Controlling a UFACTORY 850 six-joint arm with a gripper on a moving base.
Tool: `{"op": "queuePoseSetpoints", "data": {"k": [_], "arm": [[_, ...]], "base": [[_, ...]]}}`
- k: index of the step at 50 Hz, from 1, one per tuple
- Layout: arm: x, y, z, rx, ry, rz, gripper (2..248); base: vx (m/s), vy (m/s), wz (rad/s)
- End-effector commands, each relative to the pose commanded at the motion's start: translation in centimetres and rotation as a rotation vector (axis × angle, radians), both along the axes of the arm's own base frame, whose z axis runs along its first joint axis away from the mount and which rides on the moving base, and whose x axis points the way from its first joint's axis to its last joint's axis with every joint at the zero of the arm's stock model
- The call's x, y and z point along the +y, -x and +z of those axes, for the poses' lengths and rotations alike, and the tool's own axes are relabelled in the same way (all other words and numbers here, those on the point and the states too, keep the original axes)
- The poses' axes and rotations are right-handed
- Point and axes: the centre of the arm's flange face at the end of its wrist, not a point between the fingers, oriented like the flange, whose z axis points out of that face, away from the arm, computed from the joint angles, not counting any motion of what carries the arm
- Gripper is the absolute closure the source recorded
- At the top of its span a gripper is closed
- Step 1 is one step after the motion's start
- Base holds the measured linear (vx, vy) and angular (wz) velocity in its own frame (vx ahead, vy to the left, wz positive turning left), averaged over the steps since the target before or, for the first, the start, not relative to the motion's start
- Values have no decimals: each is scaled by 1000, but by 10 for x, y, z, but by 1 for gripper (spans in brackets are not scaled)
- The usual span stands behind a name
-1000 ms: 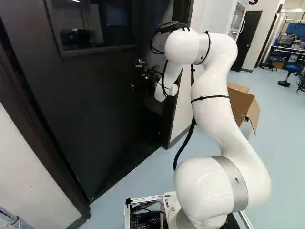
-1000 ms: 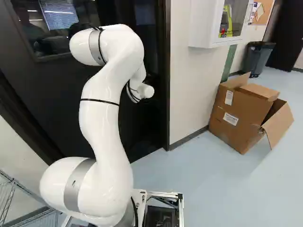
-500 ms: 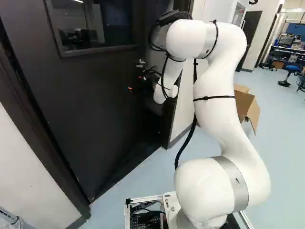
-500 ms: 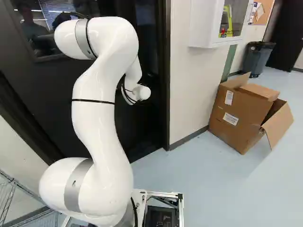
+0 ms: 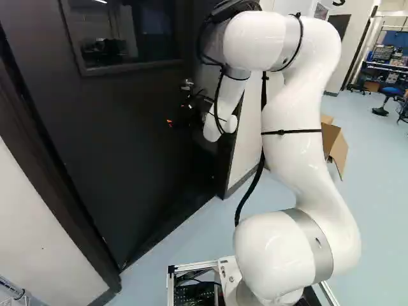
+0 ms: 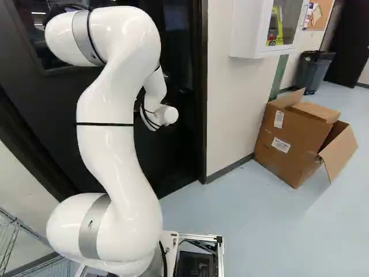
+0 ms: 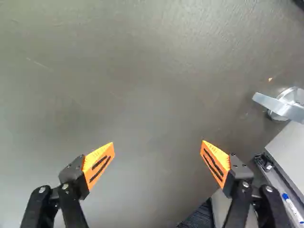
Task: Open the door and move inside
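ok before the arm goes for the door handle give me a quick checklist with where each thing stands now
1. Black two-fingered pincer open: ok, fingers spread wide.
2. Nothing held: ok, no object between the orange pads.
3. Silver metal lever handle lined up: not ok, it lies off to one side, outside the fingers.
4. Pads clear of the flat black door: cannot tell, the gap doesn't show.
5. Door unlatched: cannot tell, no view shows the latch.
6. Brown cardboard box out of the doorway: ok, it stands by the white wall beside the door.
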Motion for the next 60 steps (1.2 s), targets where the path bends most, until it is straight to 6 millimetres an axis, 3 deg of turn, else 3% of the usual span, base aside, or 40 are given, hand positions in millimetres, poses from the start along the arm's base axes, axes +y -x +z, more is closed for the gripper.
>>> {"op": "queuePoseSetpoints", "data": {"k": [38,60], "arm": [[44,51,5,32,0,80,3],[49,53,5,32,0,91,3]], "base": [[0,0,0],[0,0,0]]}}
